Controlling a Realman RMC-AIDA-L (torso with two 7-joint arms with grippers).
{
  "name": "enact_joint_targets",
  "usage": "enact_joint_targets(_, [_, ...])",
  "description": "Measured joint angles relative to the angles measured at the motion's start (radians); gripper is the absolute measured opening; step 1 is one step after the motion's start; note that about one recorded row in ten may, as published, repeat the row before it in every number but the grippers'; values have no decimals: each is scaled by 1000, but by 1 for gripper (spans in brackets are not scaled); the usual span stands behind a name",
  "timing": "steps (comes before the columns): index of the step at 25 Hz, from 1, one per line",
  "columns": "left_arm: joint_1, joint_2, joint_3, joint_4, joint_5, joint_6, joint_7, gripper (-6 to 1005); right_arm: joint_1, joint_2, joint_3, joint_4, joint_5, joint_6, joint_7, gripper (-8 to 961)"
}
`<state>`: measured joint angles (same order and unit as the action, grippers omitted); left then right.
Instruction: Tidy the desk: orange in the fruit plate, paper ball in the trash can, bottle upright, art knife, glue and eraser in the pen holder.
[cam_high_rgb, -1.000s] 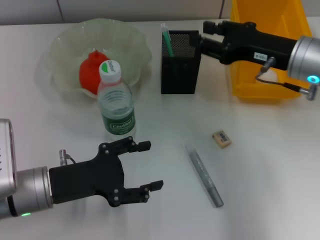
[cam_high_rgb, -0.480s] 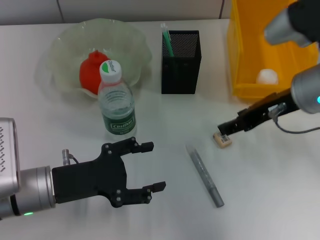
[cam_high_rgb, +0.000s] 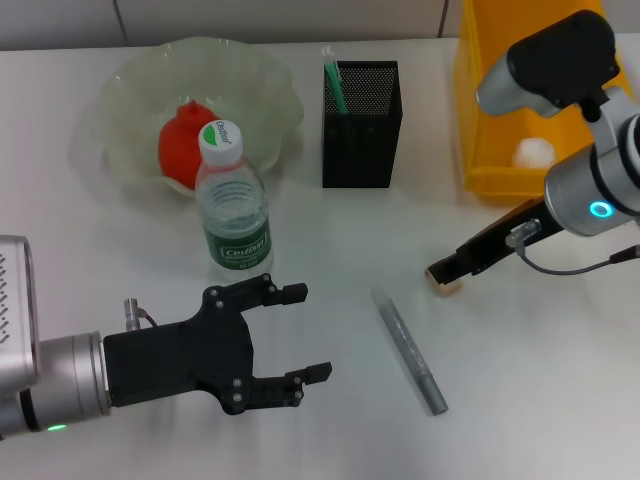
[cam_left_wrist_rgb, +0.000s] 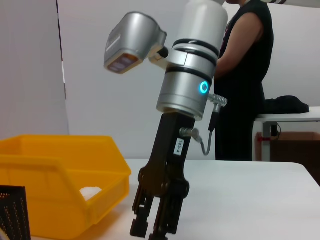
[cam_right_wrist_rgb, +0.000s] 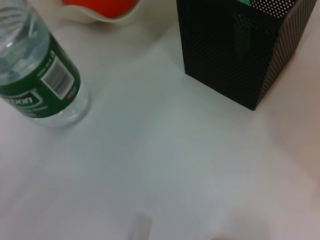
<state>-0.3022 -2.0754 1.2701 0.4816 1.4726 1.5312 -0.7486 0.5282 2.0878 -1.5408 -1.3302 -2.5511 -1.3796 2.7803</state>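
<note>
My right gripper (cam_high_rgb: 446, 276) is lowered steeply onto the tiny beige rectangular eraser (cam_high_rgb: 449, 288) on the white desk (cam_high_rgb: 560, 380); its fingers have not closed on the block. Its goal, I judge, is the black square mesh pen holder (cam_high_rgb: 361, 125), well apart. My left gripper (cam_high_rgb: 297, 332) hovers parked, fingers spread, near the upright clear plastic bottle (cam_high_rgb: 230, 200).

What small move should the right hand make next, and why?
Probably close on the small beige rectangular eraser and lift. The right hand has its tip down over that block on the white desk, which belongs in the black mesh pen holder.
</note>
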Motion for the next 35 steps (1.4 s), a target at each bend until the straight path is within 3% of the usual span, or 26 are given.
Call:
enact_joint_targets(15, [4,0,0,-2,-1,-4,0,813,81,2,-39,157,2,58,9,644])
enact_joint_targets(24, [5,0,0,-1,-2,-5,0,813,110,1,-53,196,2,81,12,302])
enact_joint_targets(26, [7,0,0,-1,-2,-5,0,813,88,2,-50,142,2,73,15,244])
enact_joint_targets(32, [8,0,0,-1,-2,-5,0,813,-62,4,2,-243,76,58,13,251])
enact_joint_targets(35, [7,0,0,-1,-2,-5,0,813,-101,6,79,-354,161,99,-41,255])
